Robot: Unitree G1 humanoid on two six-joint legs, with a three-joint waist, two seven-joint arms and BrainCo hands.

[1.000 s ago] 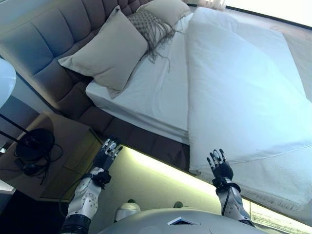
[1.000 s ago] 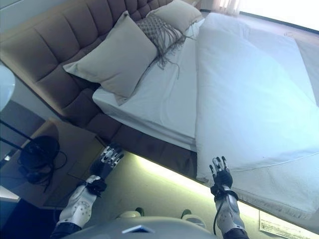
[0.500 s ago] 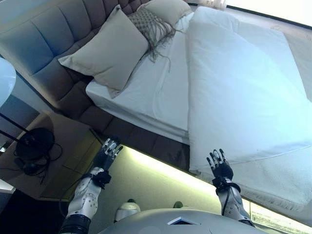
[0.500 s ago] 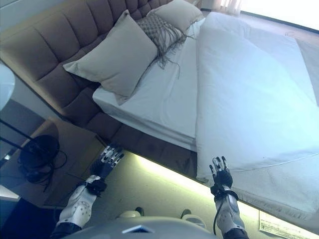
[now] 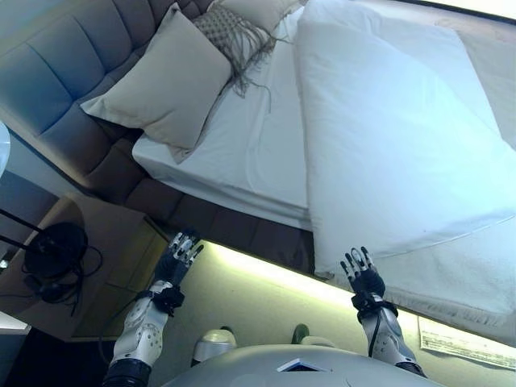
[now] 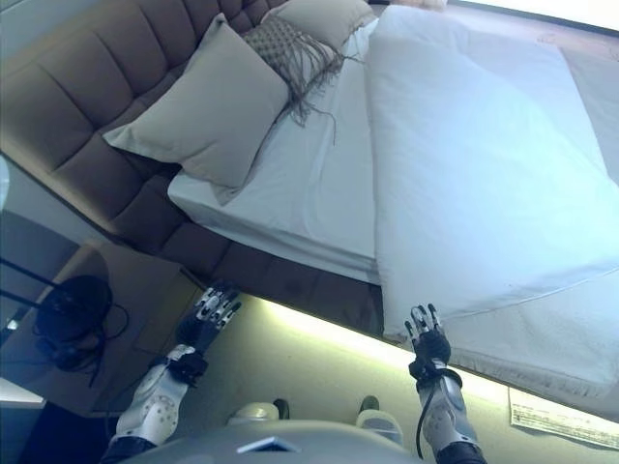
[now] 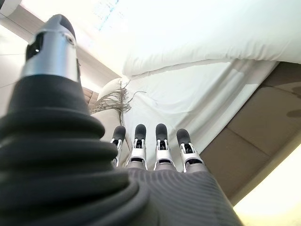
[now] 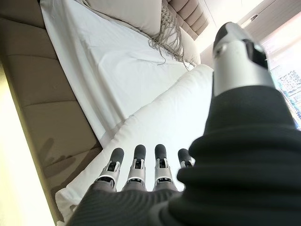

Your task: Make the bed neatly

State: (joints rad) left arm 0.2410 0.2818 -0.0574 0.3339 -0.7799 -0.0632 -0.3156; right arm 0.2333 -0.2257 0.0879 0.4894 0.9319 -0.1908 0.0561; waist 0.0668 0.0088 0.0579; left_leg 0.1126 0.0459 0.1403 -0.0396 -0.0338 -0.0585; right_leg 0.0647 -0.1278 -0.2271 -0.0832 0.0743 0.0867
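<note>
Both hands are empty right now. The right hand [image 5: 364, 274] has its fingers spread straight and hangs just short of the bed's near side edge, right below the lower corner of the white duvet [image 5: 387, 145]. The left hand [image 5: 179, 254] is the same, fingers straight and fanned out, hovering by the brown bed frame [image 5: 218, 230] near the bedside table [image 5: 97, 266], touching nothing.

The duvet only covers the foot end of the mattress and its top edge runs crooked, so a wide strip of white sheet [image 5: 250, 145] is bare up to the pillows. There's a big beige pillow [image 5: 161, 81] against the tufted headboard [image 5: 64, 72], with a fringed cushion [image 5: 230, 32] and another pillow [image 5: 258, 10] further along.

What I'd worry about: only the right hand is close to the duvet. If it grabs that corner alone and pulls toward the headboard, the cover will probably skew more and bunch up. It could also pinch the textured blanket [image 5: 459, 274] hanging underneath instead of the duvet edge. The left hand looks too far off to help yet.
</note>
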